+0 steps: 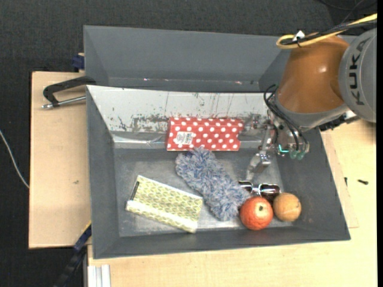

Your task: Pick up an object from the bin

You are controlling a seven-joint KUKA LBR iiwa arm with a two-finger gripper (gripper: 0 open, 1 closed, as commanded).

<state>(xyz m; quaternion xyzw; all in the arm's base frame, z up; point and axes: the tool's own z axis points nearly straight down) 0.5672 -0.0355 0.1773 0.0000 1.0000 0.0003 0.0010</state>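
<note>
Orange plastic is covering the robot's wrist, and the gripper [261, 160] is poking out below it in a tangle of wires, so I am not able to tell whether it is open or closed. It is hanging over the right side of the grey metal bin [102, 178], near a small black-and-chrome piece [260, 189] too small to identify. That piece is lying just behind a glossy red apple [256, 213], with a duller orange fruit [287, 207] just beside it. A shaggy blue knitted cloth [206, 181] is sprawling mid-floor, a flat yellow patterned pad [164, 203] is lying to its left, and a red white-dotted box [204, 134] is sitting along the back wall.
</note>
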